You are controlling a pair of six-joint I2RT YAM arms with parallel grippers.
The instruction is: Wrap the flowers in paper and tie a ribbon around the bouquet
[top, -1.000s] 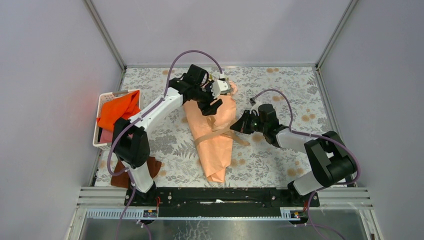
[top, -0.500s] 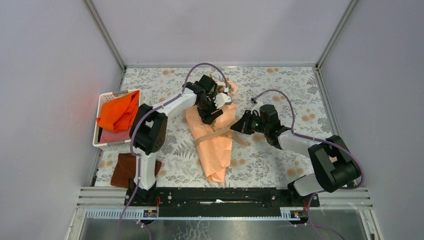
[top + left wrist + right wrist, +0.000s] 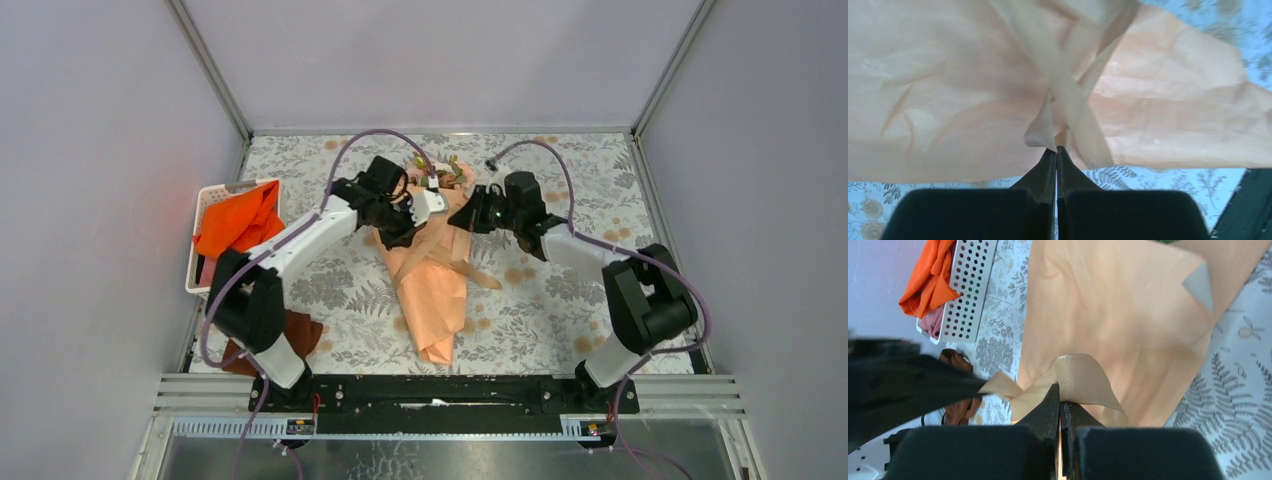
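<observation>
The table point(image 3: 570, 295) carries a pale cover printed with grey fern leaves and small tan roses, and plain lilac-grey walls point(image 3: 100, 150) shut it in on the left, right and far sides, with metal posts at the two far corners. A black rail point(image 3: 450, 391) runs along the near edge, where both arm bases are bolted. At the left edge stands a white perforated basket point(image 3: 212, 196) holding an orange cloth point(image 3: 240, 225); a brown cloth point(image 3: 303, 331) lies flat on the cover nearer the rail, partly under the left arm. The bouquet point(image 3: 436, 295) lies in the middle of the table. Its flowers point(image 3: 445, 170) point to the far wall and its narrow tail points to the rail. The paper point(image 3: 1173, 100) is creased and matte. The ribbon point(image 3: 470, 268) crosses over the cone about midway, with one loose end trailing onto the cover to the right. The left gripper point(image 3: 1056, 150) reaches over the cone's upper left, jaws pressed together on a fold of ribbon at their tips. The right gripper point(image 3: 1060, 391) comes in from the right beside it, jaws likewise closed, pinching a loop of ribbon just above the paper.
</observation>
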